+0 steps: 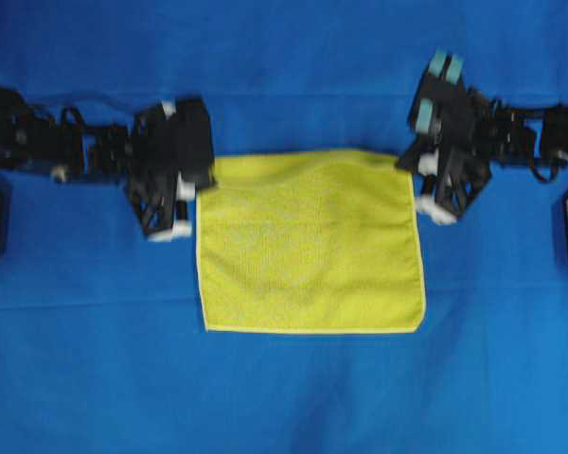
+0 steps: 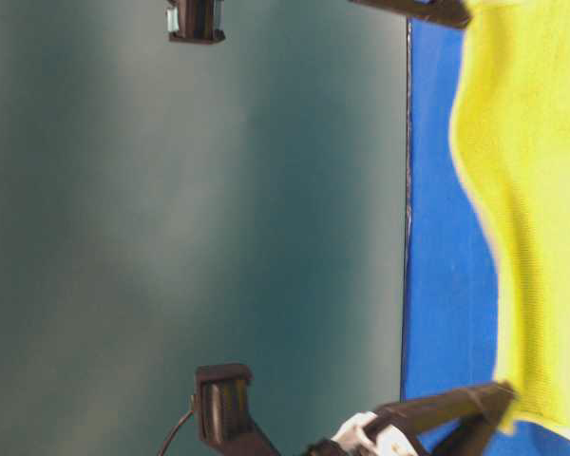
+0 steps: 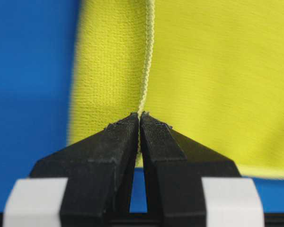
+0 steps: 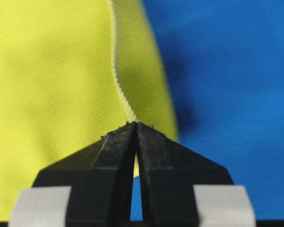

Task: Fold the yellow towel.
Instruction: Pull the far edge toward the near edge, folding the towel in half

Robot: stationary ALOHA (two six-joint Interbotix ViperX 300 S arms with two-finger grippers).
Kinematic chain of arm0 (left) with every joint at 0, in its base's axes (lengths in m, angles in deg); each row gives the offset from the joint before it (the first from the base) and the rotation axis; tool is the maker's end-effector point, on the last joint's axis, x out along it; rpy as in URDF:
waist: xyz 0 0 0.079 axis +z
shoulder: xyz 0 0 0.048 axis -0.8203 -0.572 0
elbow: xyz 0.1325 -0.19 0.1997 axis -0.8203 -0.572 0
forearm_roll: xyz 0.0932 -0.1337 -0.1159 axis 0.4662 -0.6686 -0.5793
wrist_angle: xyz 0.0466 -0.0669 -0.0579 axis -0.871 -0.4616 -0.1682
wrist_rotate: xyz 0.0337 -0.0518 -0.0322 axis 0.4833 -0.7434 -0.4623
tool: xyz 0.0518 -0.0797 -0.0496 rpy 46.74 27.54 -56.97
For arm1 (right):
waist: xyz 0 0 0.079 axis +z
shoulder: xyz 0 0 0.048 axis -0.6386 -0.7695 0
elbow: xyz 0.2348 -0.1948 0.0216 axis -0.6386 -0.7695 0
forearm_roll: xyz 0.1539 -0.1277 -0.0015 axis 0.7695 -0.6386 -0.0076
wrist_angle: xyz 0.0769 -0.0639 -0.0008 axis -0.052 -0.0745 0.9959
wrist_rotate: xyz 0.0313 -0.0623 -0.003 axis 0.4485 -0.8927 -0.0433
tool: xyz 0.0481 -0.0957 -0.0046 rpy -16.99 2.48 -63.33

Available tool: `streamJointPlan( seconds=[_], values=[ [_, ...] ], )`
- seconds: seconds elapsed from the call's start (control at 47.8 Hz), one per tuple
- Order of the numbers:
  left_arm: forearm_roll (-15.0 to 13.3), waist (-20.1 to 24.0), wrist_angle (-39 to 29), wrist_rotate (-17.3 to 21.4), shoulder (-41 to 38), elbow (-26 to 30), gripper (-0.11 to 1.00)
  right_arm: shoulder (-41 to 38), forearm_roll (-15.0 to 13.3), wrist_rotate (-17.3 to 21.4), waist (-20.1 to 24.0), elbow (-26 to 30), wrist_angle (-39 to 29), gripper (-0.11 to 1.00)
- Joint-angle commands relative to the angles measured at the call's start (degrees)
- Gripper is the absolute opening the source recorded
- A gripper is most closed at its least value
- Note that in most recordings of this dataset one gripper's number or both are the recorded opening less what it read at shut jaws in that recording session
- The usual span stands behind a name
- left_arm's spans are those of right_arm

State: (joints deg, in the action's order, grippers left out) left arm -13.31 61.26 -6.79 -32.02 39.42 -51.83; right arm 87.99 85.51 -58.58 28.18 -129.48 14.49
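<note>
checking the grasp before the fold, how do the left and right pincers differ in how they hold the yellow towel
The left pincer pinches the yellow towel at its upper left corner in the overhead view; the right pincer pinches the upper right corner. In the overhead view teal pads show above the right arm, none on the left. Both pincers are shut on the paler hem, with the towel over the blue cloth.

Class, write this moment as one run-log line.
left gripper: shut on yellow towel hem | right gripper: shut on yellow towel hem | towel: lifted over blue cloth
</note>
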Motion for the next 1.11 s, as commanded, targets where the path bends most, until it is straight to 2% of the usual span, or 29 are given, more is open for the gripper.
streamJointPlan(
  seconds=[0.0,0.167,0.397,0.606,0.795,1.087],
  values=[
    [0.0,-3.87,-0.62,-0.97,0.88,1.14,0.01,0.97,0.18,2.55,3.87,0.18,-0.79,0.01],
    [0.0,-10.28,-0.7,-4.75,0.18,1.76,0.01,0.97,0.18,8.88,12.04,-0.26,-1.76,0.01],
    [0.0,-17.4,-0.7,-9.93,-1.41,3.78,0.01,0.44,0.18,15.73,20.65,-0.18,-1.58,0.01],
    [0.0,-22.41,-0.7,-11.34,-2.64,5.71,0.01,-0.79,0.18,20.39,26.98,0.7,-1.23,0.01],
    [0.0,-23.82,-0.7,-11.43,-2.9,5.89,0.01,-2.37,0.18,22.68,29.97,2.02,-1.05,0.01],
    [0.0,-23.91,-1.05,-11.34,-2.81,5.63,0.01,-3.34,0.0,22.85,30.5,2.99,-0.79,0.01]
  ],
)
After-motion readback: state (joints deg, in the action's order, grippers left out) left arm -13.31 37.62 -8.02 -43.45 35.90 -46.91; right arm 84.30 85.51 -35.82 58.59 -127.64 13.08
